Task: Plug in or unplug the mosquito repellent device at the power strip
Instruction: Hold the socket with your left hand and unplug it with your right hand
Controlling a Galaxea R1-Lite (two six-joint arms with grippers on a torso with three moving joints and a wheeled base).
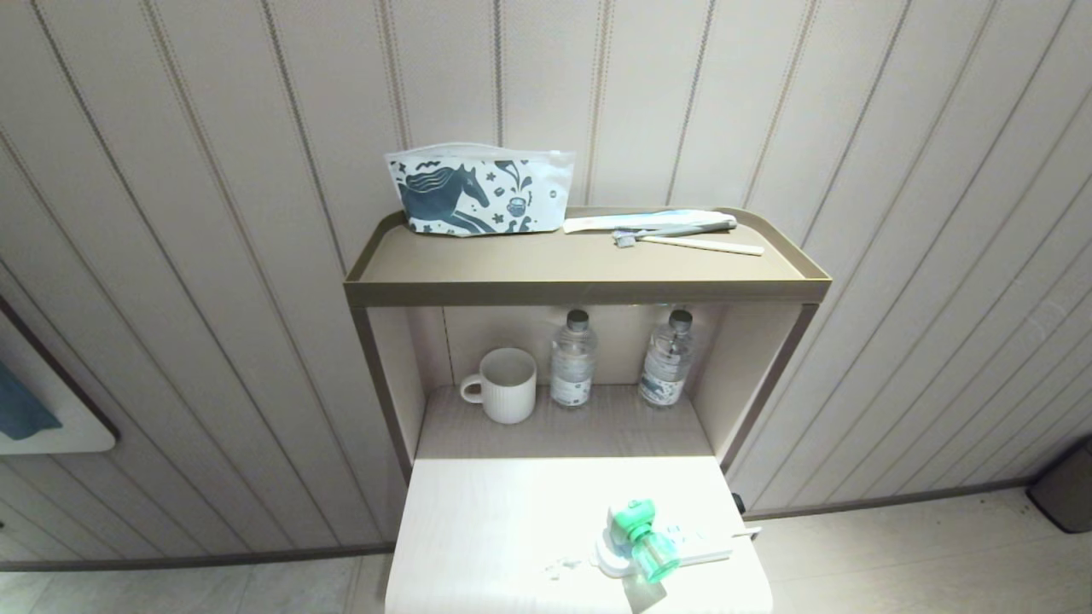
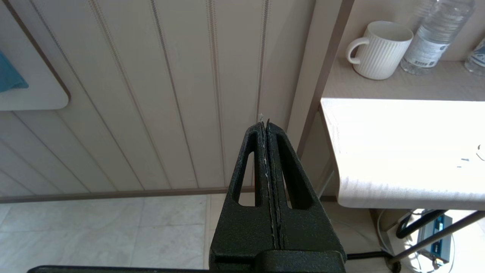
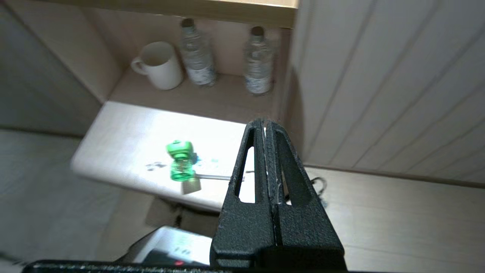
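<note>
Right pincer (image 3: 265, 123) closed, well apart from mosquito repellent device (image 3: 181, 161)

Harsh glare whitens the tabletop (image 1: 512, 529); the right wrist view is blurred.

The pale table (image 1: 478, 529) carries the power strip (image 1: 695, 546), seemingly with the mosquito repellent device (image 1: 641, 539) plugged in.

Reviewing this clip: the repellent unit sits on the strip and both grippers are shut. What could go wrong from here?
1. The power strip lies loose near the table's front edge; pulling the mosquito repellent device may lift or drag it off.
2. The right gripper is shut and apart from the device; it must open before closing in.
</note>
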